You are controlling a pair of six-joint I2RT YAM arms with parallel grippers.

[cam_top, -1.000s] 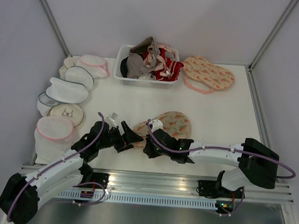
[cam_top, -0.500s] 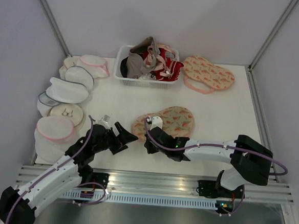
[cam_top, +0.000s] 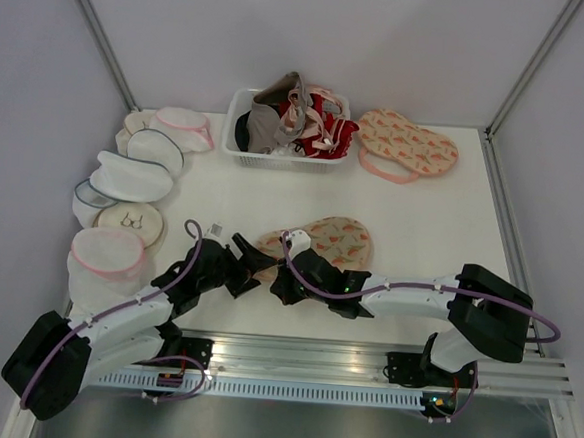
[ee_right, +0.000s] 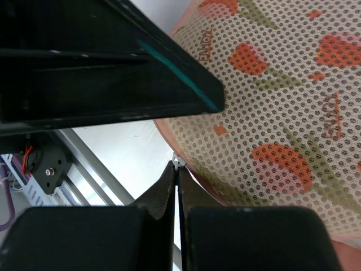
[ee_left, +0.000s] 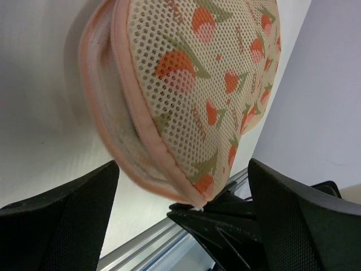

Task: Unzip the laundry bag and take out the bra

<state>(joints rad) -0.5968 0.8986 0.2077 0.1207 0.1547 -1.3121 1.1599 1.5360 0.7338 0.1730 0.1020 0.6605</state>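
Note:
The laundry bag (cam_top: 328, 242), peach mesh printed with orange-red flowers, lies flat in the middle of the table. Its pink-trimmed near-left end fills the left wrist view (ee_left: 186, 84) and the right wrist view (ee_right: 282, 113). My right gripper (cam_top: 279, 283) is shut on the small white zipper pull (ee_right: 178, 162) at that end. My left gripper (cam_top: 248, 259) stands open, its black fingers (ee_left: 62, 209) on either side of the bag's tip without touching it. The bra is hidden from view.
A white basket (cam_top: 238, 153) of red, pink and grey garments stands at the back. Another flowered pouch (cam_top: 407, 145) lies to its right. Several white mesh pouches (cam_top: 129, 178) pile along the left edge. The aluminium rail (cam_top: 302, 355) runs along the near edge.
My left gripper drew back to the left half a second ago, then came right again to the bag's tip. The right gripper stayed shut at the bag's end, which shifted slightly.

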